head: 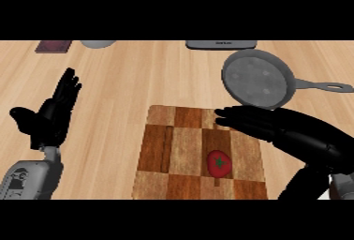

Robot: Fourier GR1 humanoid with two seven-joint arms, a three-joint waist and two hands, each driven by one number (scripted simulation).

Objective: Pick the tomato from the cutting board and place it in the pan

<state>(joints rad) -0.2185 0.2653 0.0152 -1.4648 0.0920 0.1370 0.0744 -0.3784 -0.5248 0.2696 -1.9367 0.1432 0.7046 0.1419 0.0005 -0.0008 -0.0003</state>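
Note:
A red tomato (219, 163) with a green stem lies on the chequered wooden cutting board (169, 154), toward its lower right. My right hand (266, 123) hovers flat over the board's upper right corner, fingers straight and pointing left, a short way above the tomato and apart from it. A grey pan (257, 79) with its handle (325, 86) pointing right sits just beyond that hand. At the left, my left hand (52, 112) rests open with fingers up, holding nothing.
A dark red flat object (54, 46), a pale grey rounded object (98, 43) and a grey flat appliance (221, 44) line the counter's far edge. Bare wooden counter (124, 84) lies between the left hand and the board.

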